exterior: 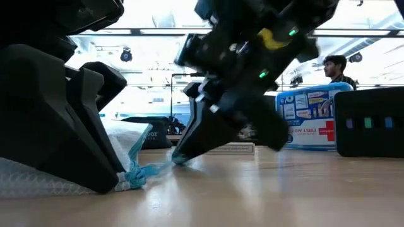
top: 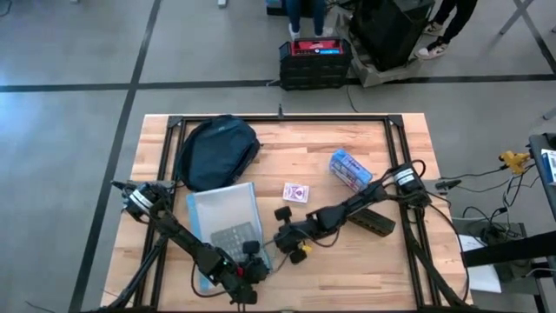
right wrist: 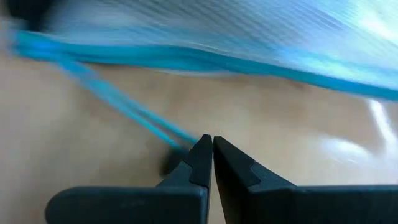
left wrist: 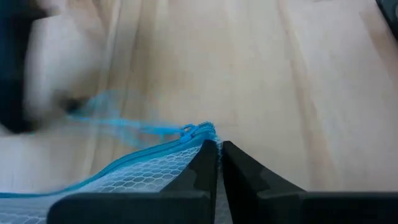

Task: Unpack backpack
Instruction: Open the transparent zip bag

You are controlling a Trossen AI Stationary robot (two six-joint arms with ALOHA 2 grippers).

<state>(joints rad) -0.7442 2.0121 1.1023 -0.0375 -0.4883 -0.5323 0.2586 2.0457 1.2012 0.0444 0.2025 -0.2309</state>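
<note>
Backpack (top: 217,150) sits at about ten o'clock on the surface (top: 321,165), lying flat, well apart from both of my grippers. I can't tell from above whether it's open or what remains inside.

Right below it, toward seven o'clock, is the clear mesh zip bag (top: 228,228) with a dark keypad-like thing inside, and that's where I'm working. My left gripper (left wrist: 219,149) is down at the bag's corner by the six o'clock edge, fingers pressed nearly together, pinching the mesh edge right at the blue zipper end. My right gripper (right wrist: 211,144) is just beside it at six o'clock, fingers closed to a sliver on the thin blue pull cord (right wrist: 124,112) trailing from the zipper. The low view shows both tips on the wood with that cord stretched between them.

Further out: a deck of cards (top: 295,192) near the middle, a blue first aid box (top: 350,169) at two o'clock, and a dark flat item (top: 375,222) at four o'clock under my right arm. Off the surface at twelve o'clock stands a black box with a red top (top: 314,61).

My read: several things are already out, so the unpacking looks well along. Left to do, I'd judge: open this bag and check the backpack for leftovers.
</note>
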